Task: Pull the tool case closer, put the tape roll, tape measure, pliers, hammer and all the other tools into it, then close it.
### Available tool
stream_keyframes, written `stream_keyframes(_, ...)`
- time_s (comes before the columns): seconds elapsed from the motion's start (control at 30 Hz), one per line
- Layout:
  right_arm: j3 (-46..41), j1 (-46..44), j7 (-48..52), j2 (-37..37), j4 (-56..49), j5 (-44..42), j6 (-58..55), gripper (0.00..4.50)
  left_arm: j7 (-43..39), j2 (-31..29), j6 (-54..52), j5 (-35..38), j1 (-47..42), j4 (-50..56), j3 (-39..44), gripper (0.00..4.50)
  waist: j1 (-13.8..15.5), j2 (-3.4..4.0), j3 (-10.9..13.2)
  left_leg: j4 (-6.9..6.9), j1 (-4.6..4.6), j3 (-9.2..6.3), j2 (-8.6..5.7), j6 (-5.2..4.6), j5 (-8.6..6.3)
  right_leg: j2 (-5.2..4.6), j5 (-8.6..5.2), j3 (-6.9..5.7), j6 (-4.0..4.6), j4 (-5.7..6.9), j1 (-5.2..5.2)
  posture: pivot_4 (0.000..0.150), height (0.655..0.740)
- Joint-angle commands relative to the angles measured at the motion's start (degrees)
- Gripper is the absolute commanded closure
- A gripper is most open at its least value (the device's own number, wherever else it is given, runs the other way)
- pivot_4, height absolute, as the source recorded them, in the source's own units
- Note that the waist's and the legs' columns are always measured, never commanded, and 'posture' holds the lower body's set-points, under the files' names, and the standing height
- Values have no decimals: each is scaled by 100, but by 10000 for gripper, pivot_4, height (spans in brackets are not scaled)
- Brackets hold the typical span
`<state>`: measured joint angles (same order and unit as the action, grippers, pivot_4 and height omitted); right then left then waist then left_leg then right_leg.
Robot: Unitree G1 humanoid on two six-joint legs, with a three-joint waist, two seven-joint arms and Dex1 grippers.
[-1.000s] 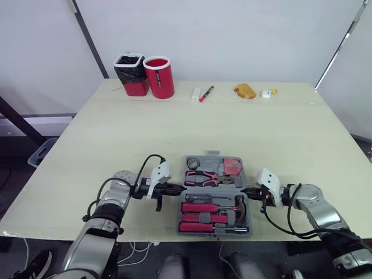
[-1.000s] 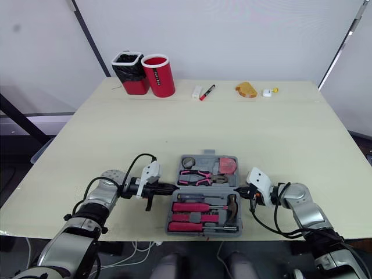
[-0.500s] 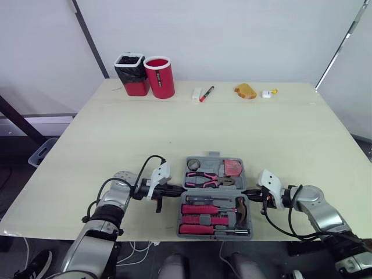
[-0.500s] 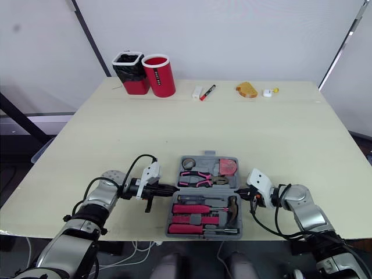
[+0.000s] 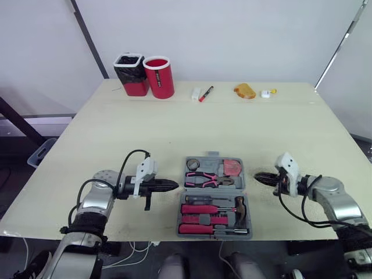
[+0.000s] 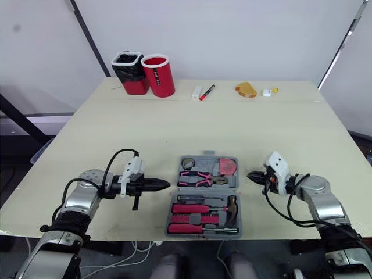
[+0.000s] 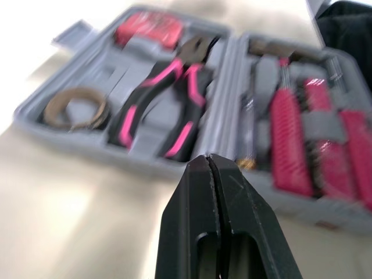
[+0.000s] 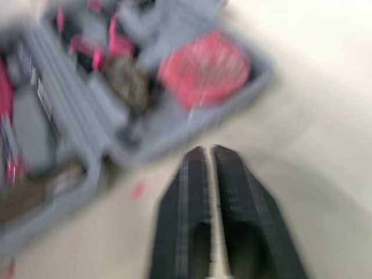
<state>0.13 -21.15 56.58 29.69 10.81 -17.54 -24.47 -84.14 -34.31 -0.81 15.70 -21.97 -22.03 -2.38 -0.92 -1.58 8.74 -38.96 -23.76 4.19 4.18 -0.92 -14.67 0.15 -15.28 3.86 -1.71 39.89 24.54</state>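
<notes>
Pale desk (image 5: 174, 128). Open grey tool case (image 5: 211, 158) lies flat near the front edge, about mid-width. Along the far edge, from the left: black container (image 5: 131, 74) touching a red container (image 5: 159, 77), both upright; small white block (image 5: 196, 93) just beside a red marker (image 5: 206, 93); orange-brown object (image 5: 244, 90); small white-and-yellow item (image 5: 267, 93).

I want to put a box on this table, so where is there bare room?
The wide middle strip is bare, between the tool case and the far row: black cup, red cup, marker, orange item. Both side edges are open. The front centre is crowded: left gripper and right gripper flank the case.
</notes>
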Motion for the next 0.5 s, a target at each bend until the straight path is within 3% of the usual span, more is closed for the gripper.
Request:
stream_keyframes(0.03,-227,-392,-209,-257,202,-462,-748,22675,-39,-28,-400,291,140,877,-101,45000,5,0,0,0,-1,-2,0,0,0,1,0,-1,0,-1,0,1500,7400)
stream_keyframes(0.1,-231,-621,-306,-367,500,-497,-1002,15758,-24,-33,-534,274,235,1149,-242,45000,8,1,0,0,0,-1,0,0,0,0,0,-1,0,-1,0,1500,7400)
stream_keyframes(0.17,-173,-938,-309,-425,1045,-438,-1175,2762,-33,-82,-501,95,319,1428,-497,45000,21,2,1,0,-2,1,-2,0,0,-3,0,-1,0,-4,0,1500,7400)
stream_keyframes(0.23,-131,-1271,-264,-447,1659,-370,-1293,316,-79,-164,-385,-83,363,1621,-744,45000,9,6,4,0,-1,1,-2,0,0,-3,0,-1,0,-4,0,1500,7400)
stream_keyframes(0.5,-6,-2365,27,-724,3584,-120,-1300,316,158,-13,-415,-339,570,1799,-1350,45000,-30,10,4,2,1,4,1,-1,0,5,0,5,1,-4,3,1500,7400)
